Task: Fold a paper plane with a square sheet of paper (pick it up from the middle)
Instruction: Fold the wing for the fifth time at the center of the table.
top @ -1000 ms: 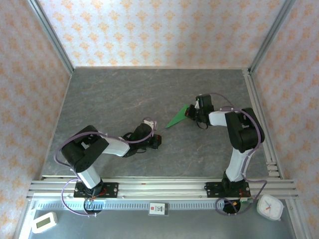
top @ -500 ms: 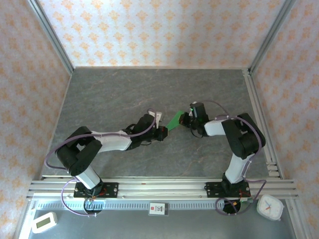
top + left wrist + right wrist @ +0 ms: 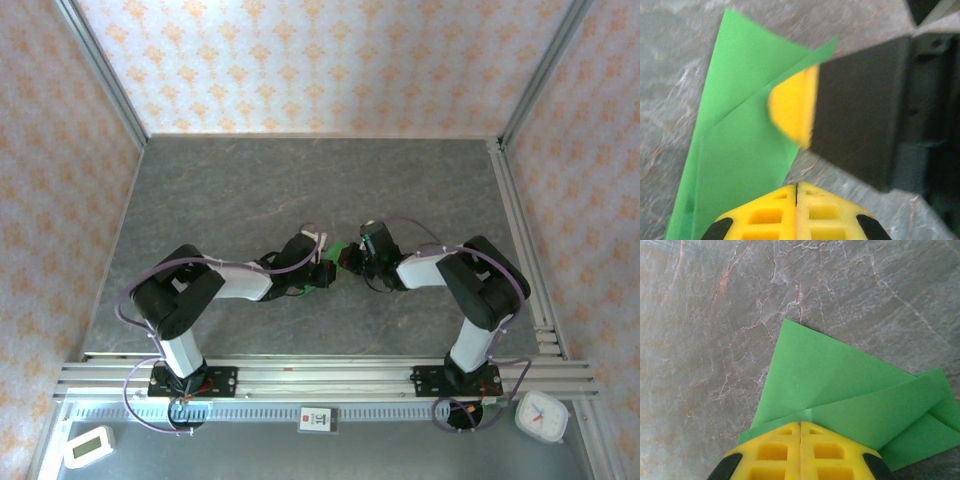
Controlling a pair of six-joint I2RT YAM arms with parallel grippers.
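Closer together than before: left end effector (image 3: 796,186) pressed together, right end effector (image 3: 800,424) pinching green paper (image 3: 835,385).

Table (image 3: 250,190), centre: folded sheet of paper (image 3: 830,375), set between left gripper (image 3: 326,272) at its 8 o'clock and right gripper (image 3: 352,259) at its 3 o'clock. Beyond the table's near rail: timer (image 3: 88,446) at 7 o'clock, clock (image 3: 541,415) at 5 o'clock.

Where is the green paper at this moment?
The folded green paper is near the middle of the table in the top view, between the left gripper and the right gripper, which holds its edge.
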